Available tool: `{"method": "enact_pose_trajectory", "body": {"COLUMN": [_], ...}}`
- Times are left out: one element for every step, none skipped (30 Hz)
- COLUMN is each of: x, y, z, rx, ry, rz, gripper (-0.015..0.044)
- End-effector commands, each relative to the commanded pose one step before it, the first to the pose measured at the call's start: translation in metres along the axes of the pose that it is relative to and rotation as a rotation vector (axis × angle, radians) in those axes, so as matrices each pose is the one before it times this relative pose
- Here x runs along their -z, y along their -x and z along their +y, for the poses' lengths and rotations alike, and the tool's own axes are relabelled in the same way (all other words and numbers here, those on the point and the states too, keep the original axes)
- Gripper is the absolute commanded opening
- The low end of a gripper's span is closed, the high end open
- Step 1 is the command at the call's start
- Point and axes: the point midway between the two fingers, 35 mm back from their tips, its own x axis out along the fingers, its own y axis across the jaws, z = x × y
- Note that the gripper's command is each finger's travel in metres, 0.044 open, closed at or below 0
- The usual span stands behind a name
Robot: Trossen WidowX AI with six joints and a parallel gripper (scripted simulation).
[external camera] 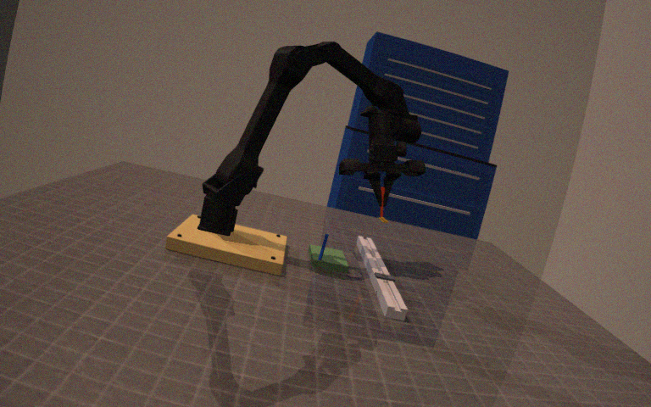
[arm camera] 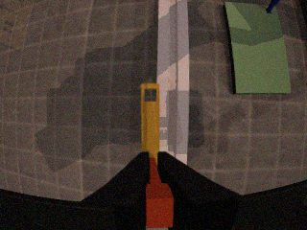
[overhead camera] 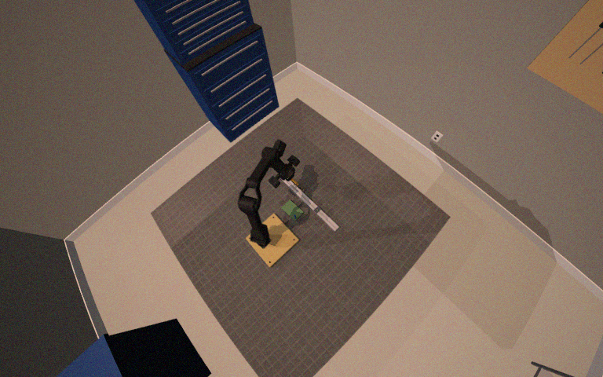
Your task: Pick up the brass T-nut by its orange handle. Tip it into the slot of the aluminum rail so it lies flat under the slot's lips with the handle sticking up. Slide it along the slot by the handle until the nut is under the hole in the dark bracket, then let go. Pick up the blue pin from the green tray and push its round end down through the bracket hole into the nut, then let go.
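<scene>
Aluminum rail (overhead camera: pixel 327 219) (external camera: pixel 394 298) (arm camera: pixel 181 29) lies on the bench (overhead camera: pixel 356 258) (external camera: pixel 143 336) (arm camera: pixel 24 153), one end toward the far edge, a dark bracket (overhead camera: pixel 316 209) (external camera: pixel 384 276) across it. Beside it, a green tray (overhead camera: pixel 290 207) (external camera: pixel 331 257) (arm camera: pixel 261 67) bears the leaning blue pin (overhead camera: pixel 295 217) (external camera: pixel 324 247) (arm camera: pixel 272 6). Near the rail's far end, the pincer (overhead camera: pixel 290 177) (external camera: pixel 382 198) (arm camera: pixel 153 160) pinches the orange handle (external camera: pixel 382 211) (arm camera: pixel 159 211), the brass nut (overhead camera: pixel 294 181) (external camera: pixel 383 220) (arm camera: pixel 150 120) hanging above the bench. Beyond that edge stands a blue cabinet (overhead camera: pixel 242 84) (external camera: pixel 431 192).

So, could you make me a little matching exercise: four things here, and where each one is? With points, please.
1. Orange handle (external camera: pixel 382 195) (arm camera: pixel 159 206)
2. Brass T-nut (external camera: pixel 383 220) (arm camera: pixel 151 120)
3. Blue pin (external camera: pixel 323 247)
4. Dark bracket (external camera: pixel 385 276)

A. Standing in the green tray (external camera: pixel 336 261) (arm camera: pixel 261 67)
B. Across the aluminum rail (external camera: pixel 394 299) (arm camera: pixel 181 72)
C. Between the gripper's (external camera: pixel 382 203) (arm camera: pixel 155 154) fingers
D. Hanging below the fingertips, in the air

1-C, 2-D, 3-A, 4-B
</scene>
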Motion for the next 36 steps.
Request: {"method": "enact_pose_trajectory", "body": {"x": [-0.00053,0.00006,0.00006,0.00006,0.00006,0.00006,0.00006,0.00006,0.00006,0.00006,0.00006,0.00005,0.00005,0.00005,0.00005,0.00005,0.00005,0.00005,0.00005,0.00005,0.00005,0.00004,0.00002,0.00002,0.00002,0.00002,0.00002,0.00002,0.00002,0.00002,0.00001,0.00001,0.00003,0.00003,0.00003,0.00003], "y": [0.00044,-0.00003,-0.00003,-0.00003,-0.00003,-0.00003,-0.00003,-0.00003,-0.00003,-0.00003,-0.00003,-0.00002,-0.00002,-0.00002,-0.00002,-0.00002,-0.00002,-0.00002,-0.00002,-0.00002,-0.00002,-0.00002,-0.00001,-0.00001,-0.00001,-0.00001,0.00000,0.00000,0.00000,0.00000,0.00000,0.00000,-0.00001,-0.00001,-0.00001,-0.00001], "z": [-0.00095,-0.00015,-0.00015,-0.00015,-0.00016,-0.00016,-0.00016,-0.00016,-0.00016,-0.00016,-0.00016,-0.00016,-0.00017,-0.00017,-0.00017,-0.00017,-0.00017,-0.00017,-0.00017,-0.00017,-0.00018,-0.00018,-0.00020,-0.00020,-0.00020,-0.00020,-0.00020,-0.00020,-0.00020,-0.00021,-0.00021,-0.00021,-0.00019,-0.00019,-0.00019,-0.00019], "rx": [-0.01638,-0.00327,-0.00326,-0.00326,-0.00326,-0.00326,-0.00326,-0.00326,-0.00326,-0.00326,-0.00326,-0.00325,-0.00325,-0.00325,-0.00325,-0.00325,-0.00325,-0.00325,-0.00325,-0.00324,-0.00324,-0.00324,-0.00313,-0.00313,-0.00313,-0.00313,-0.00313,-0.00312,-0.00312,-0.00312,-0.00312,-0.00312,-0.00323,-0.00323,-0.00323,-0.00323], "ry": [-0.0075,-0.0006,-0.0007,-0.0007,-0.0007,-0.0007,-0.0007,-0.0007,-0.0007,-0.0007,-0.0007,-0.0007,-0.0007,-0.0007,-0.0007,-0.0007,-0.0007,-0.0007,-0.0007,-0.0007,-0.0008,-0.0008,-0.0005,-0.0005,-0.0005,-0.0005,-0.0005,-0.0005,-0.0006,-0.0006,-0.0006,-0.0006,-0.0008,-0.0008,-0.0008,-0.0009], "rz": [-0.00256,-0.00024,-0.00023,-0.00023,-0.00022,-0.00022,-0.00021,-0.00021,-0.00020,-0.00019,-0.00019,-0.00018,-0.00018,-0.00017,-0.00017,-0.00016,-0.00016,-0.00015,-0.00015,-0.00014,-0.00014,-0.00013,-0.00009,-0.00009,-0.00008,-0.00008,-0.00007,-0.00007,-0.00007,-0.00006,-0.00006,-0.00006,-0.00009,-0.00009,-0.00008,-0.00008], "gripper": [-0.0150,-0.0150,-0.0150,-0.0150,-0.0150,-0.0150,-0.0150,-0.0150,-0.0150,-0.0150,-0.0150,-0.0150,-0.0150,-0.0150,-0.0150,-0.0150,-0.0150,-0.0150,-0.0150,-0.0150,-0.0150,-0.0150,-0.0150,-0.0150,-0.0150,-0.0150,-0.0150,-0.0150,-0.0150,-0.0150,-0.0150,-0.0150,-0.0150,-0.0150,-0.0150,-0.0150]}}
